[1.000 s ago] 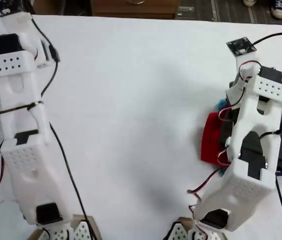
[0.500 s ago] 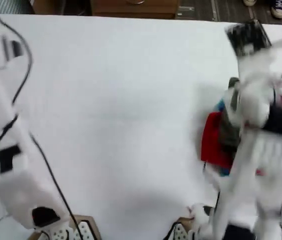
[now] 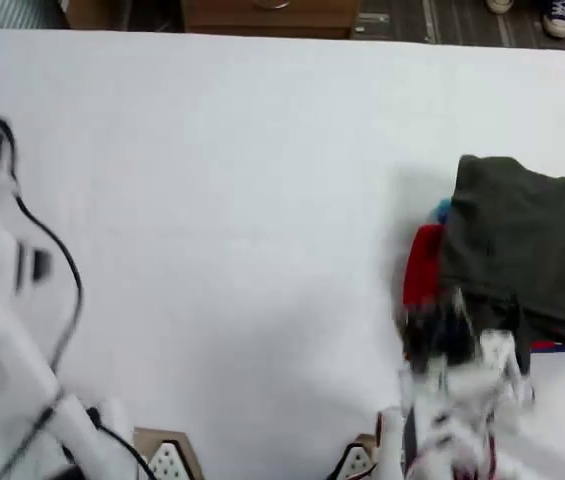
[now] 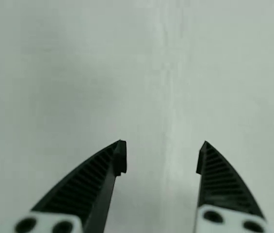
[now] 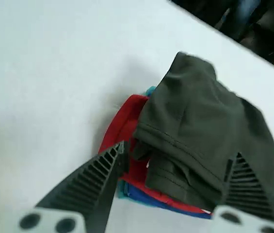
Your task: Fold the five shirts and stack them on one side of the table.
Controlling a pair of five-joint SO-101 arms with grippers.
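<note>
Jaws on both our arms stand spread and empty. Our dark shirt (image 3: 527, 245) lies folded atop the stack (image 5: 175, 145), red shirt (image 3: 420, 270) and blue edges (image 5: 141, 196) beneath. The right arm (image 3: 457, 400) is just beside it, the left arm (image 3: 2, 330) well apart. Stacking looks finished, though we cannot count five.

One stack (image 3: 502, 265) shows four shirts: one dark grey shirt (image 3: 527, 245), one red shirt (image 3: 422, 265), one blue shirt (image 5: 141, 195), one teal shirt (image 3: 444, 210). Two arms, the left arm (image 3: 2, 340) and the right arm (image 3: 457, 420); one tabletop (image 3: 242, 200).
</note>
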